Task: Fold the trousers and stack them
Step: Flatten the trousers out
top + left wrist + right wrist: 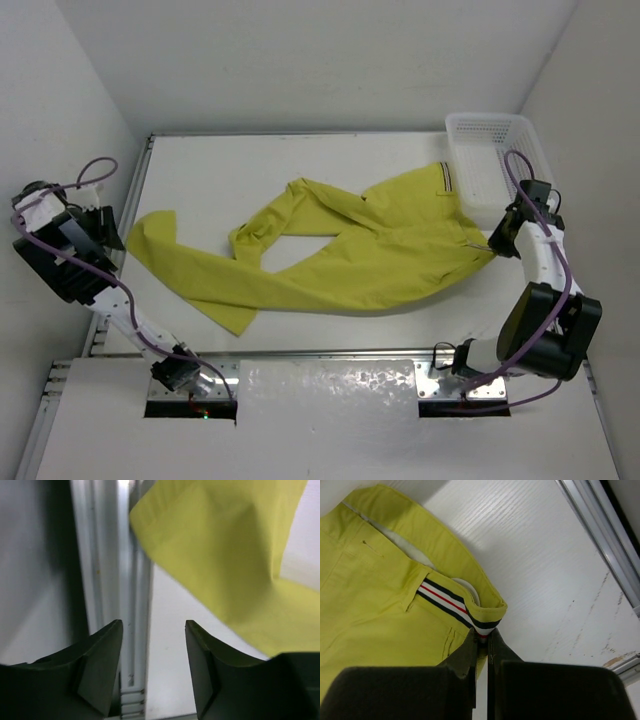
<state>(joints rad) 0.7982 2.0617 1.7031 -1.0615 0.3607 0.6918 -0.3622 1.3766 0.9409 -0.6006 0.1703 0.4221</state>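
Two grippers logged. Right gripper (482, 641) is pinched tight on the striped waistband corner of the trousers (380, 262). Left gripper (152, 630) is spread and empty, near one leg hem. Trousers lie unfolded across the table (230, 165), waist end beside the white mesh basket (490, 150).

Robot lab cell w/ bare white walls (300, 60) (alu-framed table (250, 160)).

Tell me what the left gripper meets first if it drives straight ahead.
Probably cloth, not the table's side rail: the open left gripper points there, with the rail just left of its line. Depth unclear.
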